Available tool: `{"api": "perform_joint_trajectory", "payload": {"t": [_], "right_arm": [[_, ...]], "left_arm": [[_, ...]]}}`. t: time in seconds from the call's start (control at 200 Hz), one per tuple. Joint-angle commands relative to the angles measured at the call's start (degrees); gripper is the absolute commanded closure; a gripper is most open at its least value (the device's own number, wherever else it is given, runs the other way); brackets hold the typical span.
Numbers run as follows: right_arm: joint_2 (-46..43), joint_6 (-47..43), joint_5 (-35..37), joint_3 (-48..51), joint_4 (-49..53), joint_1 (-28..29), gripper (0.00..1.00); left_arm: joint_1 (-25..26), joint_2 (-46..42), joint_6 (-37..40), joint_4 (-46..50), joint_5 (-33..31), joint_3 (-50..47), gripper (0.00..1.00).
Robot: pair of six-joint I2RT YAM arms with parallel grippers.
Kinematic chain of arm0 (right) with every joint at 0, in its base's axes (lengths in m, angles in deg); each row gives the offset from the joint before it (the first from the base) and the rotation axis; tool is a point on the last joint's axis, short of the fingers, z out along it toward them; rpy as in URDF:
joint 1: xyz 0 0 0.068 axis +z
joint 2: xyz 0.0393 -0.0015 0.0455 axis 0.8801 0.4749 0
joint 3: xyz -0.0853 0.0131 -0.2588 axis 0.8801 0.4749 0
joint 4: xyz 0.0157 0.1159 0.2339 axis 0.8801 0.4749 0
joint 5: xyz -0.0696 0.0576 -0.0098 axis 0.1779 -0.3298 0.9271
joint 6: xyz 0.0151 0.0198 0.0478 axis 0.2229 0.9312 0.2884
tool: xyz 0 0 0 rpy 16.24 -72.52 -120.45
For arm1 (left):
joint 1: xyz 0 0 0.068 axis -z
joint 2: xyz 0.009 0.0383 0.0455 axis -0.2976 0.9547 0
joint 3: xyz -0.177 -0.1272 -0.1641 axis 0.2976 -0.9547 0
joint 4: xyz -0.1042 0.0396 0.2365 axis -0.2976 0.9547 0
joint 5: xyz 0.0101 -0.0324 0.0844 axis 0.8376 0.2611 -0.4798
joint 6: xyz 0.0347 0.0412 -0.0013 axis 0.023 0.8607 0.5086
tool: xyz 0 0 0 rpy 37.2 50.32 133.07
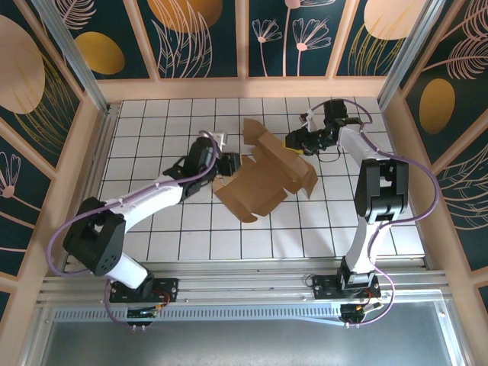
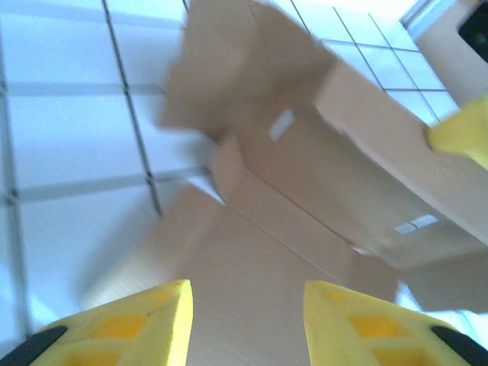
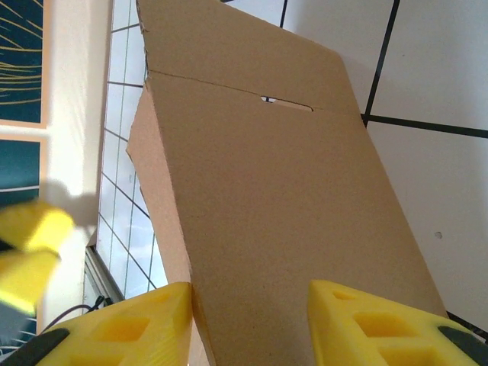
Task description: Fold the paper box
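**Clerk:** Item one: containers and contents?
**Me:** One paper box (image 1: 259,187), half formed. Some panels stand up as walls and others lie flat. What shows inside is bare brown cardboard.

**Clerk:** Location?
**Me:** Middle of the top view, on the white tiled table (image 1: 152,130), between my two grippers.

**Clerk:** Appearance?
**Me:** Plain brown die-cut cardboard, creased, with flaps. In my right wrist view a tall panel rises toward the upper left of the frame. A fold line crosses it, with a narrow slot (image 3: 286,103) on that line. My left wrist view is blurred, but pale slots show on a raised wall at the right.

**Clerk:** Heading and long axis?
**Me:** It sits skewed to the tile lines. One corner points to the bottom of the top view, and a loose flap (image 1: 255,133) points to the top. The longest run looks upper left to lower right, though I cannot fix that firmly.

**Clerk:** Left gripper (image 1: 229,164)?
**Me:** At the box's left edge. Jaws parted about halfway, cardboard lying beyond the gap, nothing pinched.

**Clerk:** Right gripper (image 1: 293,142)?
**Me:** At the box's upper right edge. Jaws parted about as far, the tall panel's face behind them, no grip on it.
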Motion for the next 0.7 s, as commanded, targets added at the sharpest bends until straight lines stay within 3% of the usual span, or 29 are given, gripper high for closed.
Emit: {"api": "perform_joint_trajectory", "payload": {"t": [0.0, 0.1, 0.14, 0.265, 0.415, 0.541, 0.696], "right_arm": [[-1.1, -0.8, 1.1, 1.7, 1.7, 0.4, 0.56], [-1.1, -0.9, 1.0, 1.5, 1.8, 0.4, 0.56], [-1.1, -1.0, 1.1, 1.3, 1.9, 0.4, 0.56], [-1.4, -1.0, 1.0, 1.3, 1.8, 0.4, 0.56], [-1.1, -1.5, 0.6, 0.9, 2.1, 0.2, 0.56], [-0.3, -1.8, 0.2, 0.1, 2.6, 0.3, 0.56], [-0.4, -2.1, 0.2, -0.3, 3.0, 0.2, 0.56]], "left_arm": [[-6.1, 5.3, 19.2, -0.1, 4.0, 5.5, 0.56], [-12.1, 14.0, 24.6, 1.9, 20.4, 14.5, 0.50], [-12.9, 17.8, 27.5, 4.5, 24.1, 18.7, 0.49], [-13.2, 27.3, 36.3, 12.4, 25.2, 30.0, 0.49], [-13.6, 33.2, 45.6, 9.5, 32.4, 33.6, 0.44], [-13.6, 36.6, 48.0, 3.7, 33.7, 35.3, 0.36], [-13.7, 42.2, 51.3, 9.0, 35.4, 43.3, 0.34]]}}
